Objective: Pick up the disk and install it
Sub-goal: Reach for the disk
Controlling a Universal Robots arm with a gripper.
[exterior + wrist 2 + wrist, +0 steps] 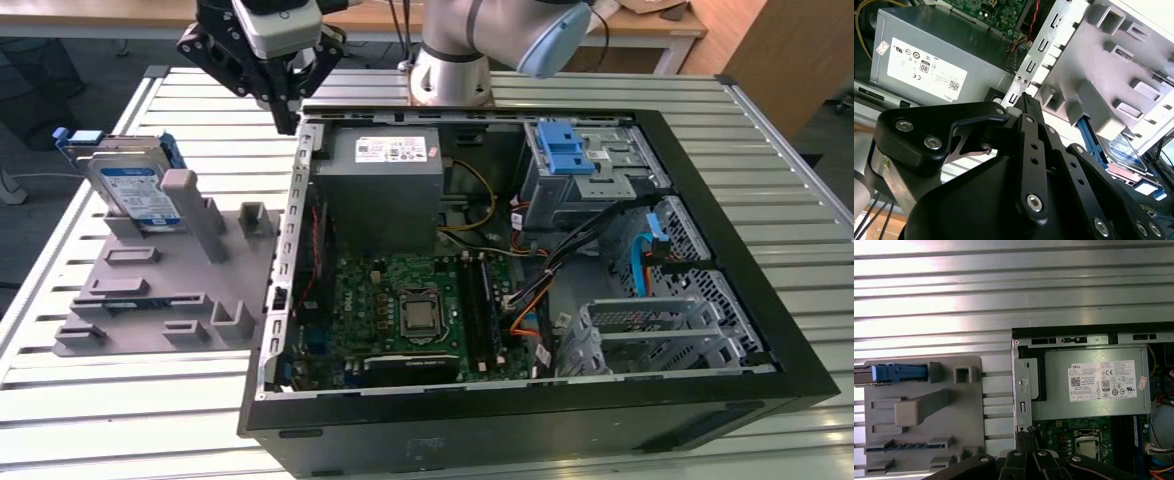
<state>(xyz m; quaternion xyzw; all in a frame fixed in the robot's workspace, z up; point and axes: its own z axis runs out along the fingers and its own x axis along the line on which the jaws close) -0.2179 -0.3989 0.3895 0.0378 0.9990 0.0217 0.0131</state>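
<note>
The disk [134, 188], silver with a white-and-blue label and a blue carrier frame, stands on edge in a grey holder [160, 290] at the exterior view's left, beside the open computer case [534, 420]. In the first wrist view its blue frame [899, 373] shows edge-on; in the second wrist view part of it [1126, 150] peeks out behind the holder. My gripper [284, 124] hangs shut and holding nothing over the case's back corner, apart from the disk and to its right in the exterior view. Its fingers meet at a point in both wrist views [1025, 98] [1026, 434].
The case lies open on a slatted metal table [747, 130]. Inside are a grey power supply box [387, 170], a motherboard [407, 310], a drive cage with a blue latch [567, 150] and a metal bay [654, 330] among cables. The arm's base [451, 75] stands behind the case.
</note>
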